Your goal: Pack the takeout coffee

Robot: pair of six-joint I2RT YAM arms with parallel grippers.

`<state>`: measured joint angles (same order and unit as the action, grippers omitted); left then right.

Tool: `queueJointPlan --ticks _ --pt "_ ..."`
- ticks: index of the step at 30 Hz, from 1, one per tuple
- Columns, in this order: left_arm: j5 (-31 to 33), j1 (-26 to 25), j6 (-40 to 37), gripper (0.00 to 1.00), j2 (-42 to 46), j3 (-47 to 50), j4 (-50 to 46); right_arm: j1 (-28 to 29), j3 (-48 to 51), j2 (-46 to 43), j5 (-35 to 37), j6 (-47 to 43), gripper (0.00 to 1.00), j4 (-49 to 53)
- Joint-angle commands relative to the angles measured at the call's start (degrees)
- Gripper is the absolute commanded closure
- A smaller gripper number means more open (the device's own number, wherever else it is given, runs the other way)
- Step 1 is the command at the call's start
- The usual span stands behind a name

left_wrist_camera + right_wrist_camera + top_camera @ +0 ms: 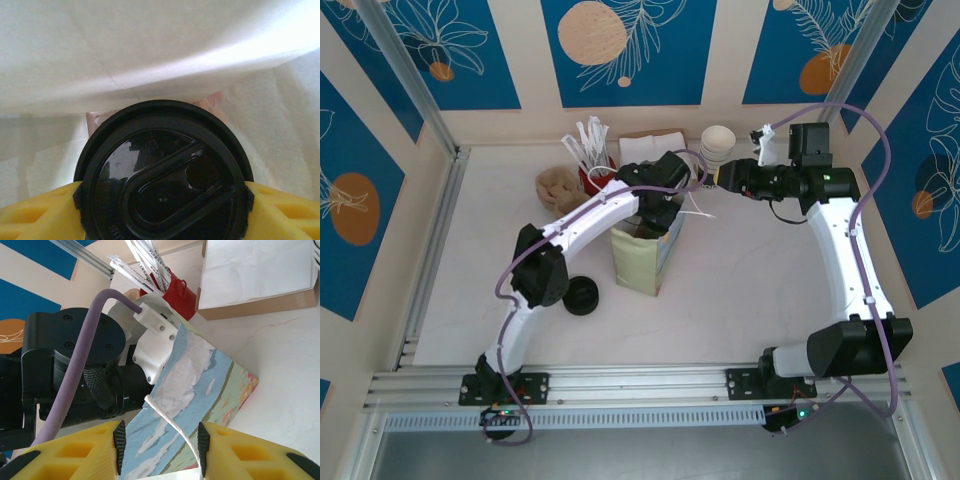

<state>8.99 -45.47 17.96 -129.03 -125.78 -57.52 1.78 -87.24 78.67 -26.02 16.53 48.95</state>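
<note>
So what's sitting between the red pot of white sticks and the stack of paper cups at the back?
A cardboard box of white paper, seen from the top camera, between the red pot and the cup stack.

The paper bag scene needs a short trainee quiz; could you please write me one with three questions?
1. True or false: the left gripper is clamped on the lidded takeout coffee.
2. Pick one. The left arm reaches: A) into the paper bag; B) to the stack of cups; C) to the red holder.
3. Fill in: the pile of black lids sits on the table beside the ___ arm.

Key: 1 true; 2 A; 3 left.
</note>
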Motion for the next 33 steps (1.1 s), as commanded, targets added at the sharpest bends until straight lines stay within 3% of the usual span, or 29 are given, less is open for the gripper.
queueJointPlan --ticks 1,11,27,33 --pt "-1.66 0.83 1.55 0.29 -4.16 -0.08 -6.29 -0.22 -0.79 0.82 -2.46 -0.72 0.55 1.38" --pt "-2.75 1.20 1.23 0.29 -7.24 -1.49 -8.41 -0.29 -1.42 1.66 -3.29 -1.54 0.55 1.81" --pt "-2.59 1.19 0.08 0.29 -6.06 3.94 -4.77 0.89 -2.60 3.96 -4.38 -2.19 0.55 3.03" --pt "-2.37 1.14 -0.49 0.28 -5.70 0.10 -5.53 1.29 -4.94 6.28 -3.98 3.54 0.56 -0.84"
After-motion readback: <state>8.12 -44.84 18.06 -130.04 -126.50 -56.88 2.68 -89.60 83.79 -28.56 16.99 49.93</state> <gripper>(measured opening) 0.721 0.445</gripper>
